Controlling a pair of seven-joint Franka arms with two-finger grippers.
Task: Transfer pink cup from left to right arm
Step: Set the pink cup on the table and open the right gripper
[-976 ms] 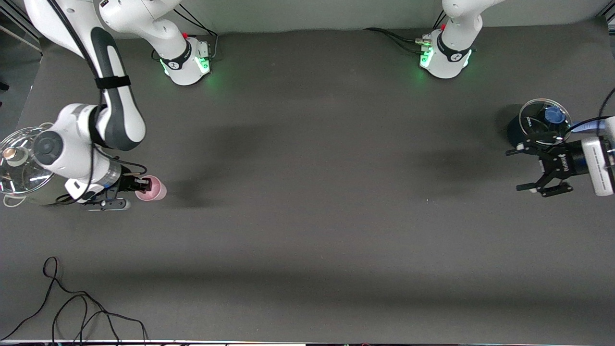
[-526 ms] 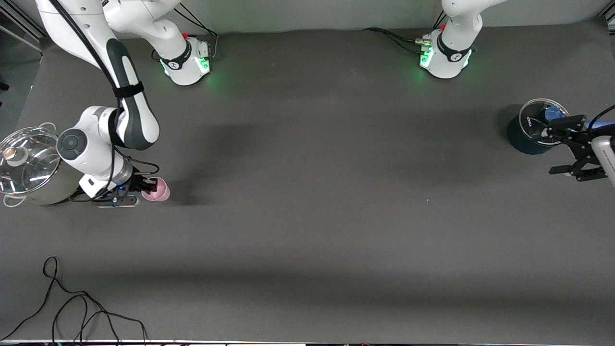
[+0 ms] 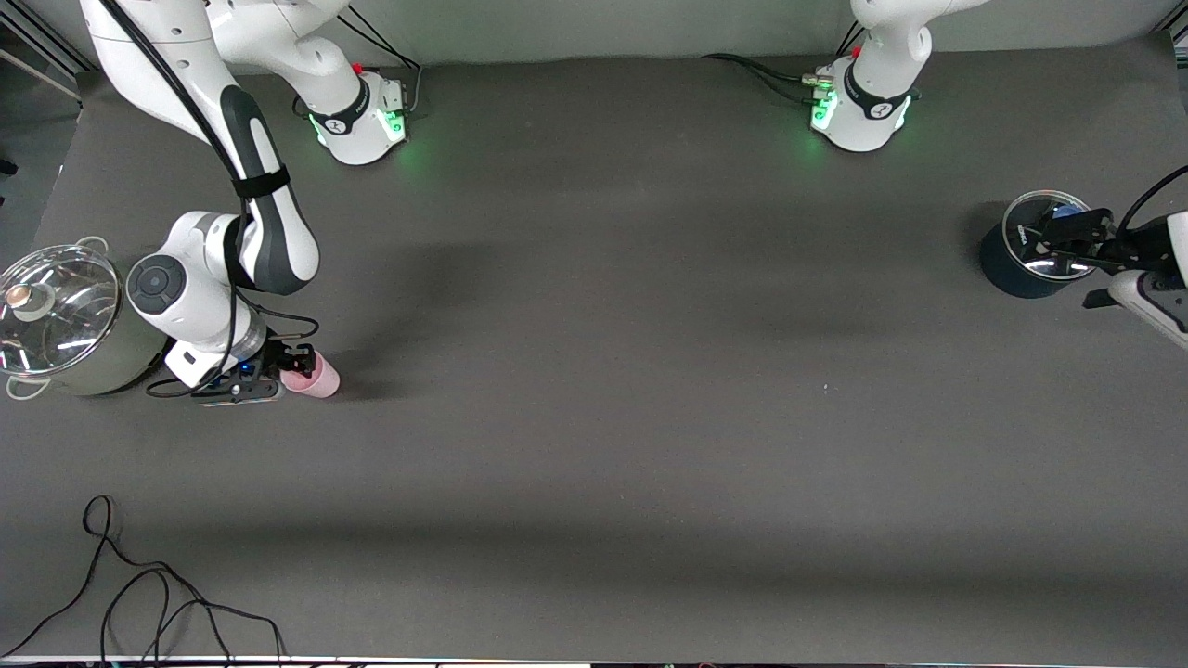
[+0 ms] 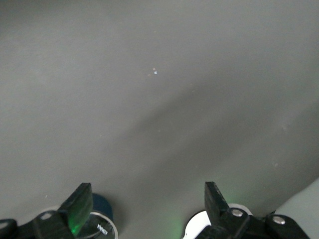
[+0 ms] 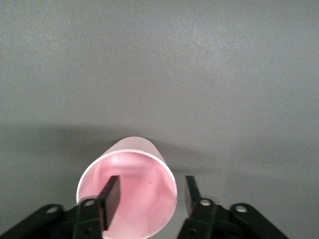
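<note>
Right claw (image 3: 290, 364) is low at the right arm's end of the desk (image 3: 594, 445), just beside the steel pot (image 3: 65, 325). The cup (image 3: 316, 378) sits at its tips, leaning with its mouth toward the wrist.

Right wrist view: one finger (image 5: 110, 199) is inside the cup's mouth and the other is outside the wall. The claw straddles the rim, narrow but parted, with a sliver of desk showing between the outer finger and the wall. Judgement: the pinch on the rim looks slack, not a firm hold. A rim pinch suits a small handleless tumbler, since the wall is the only thin edge to take.

Left claw (image 3: 1077, 239) hangs over the blue pot (image 3: 1007, 269) at the left arm's end, well apart from the cup. It is spread wide with nothing in it, and the arm is still rising and turning. Judgement: the handover itself looks done and the cup is on the right arm's side.

View differences:
- Front view gives the layout, with both arms, both pots and the cup's lean. The right claw's tips are too dark and crowded there to read the gap.
- Right wrist view settles the straddle and the gap. It does not show whether the cup's base is flat on the desk.
- Left wrist view confirms the empty spread, with bare desk between the tips
</note>
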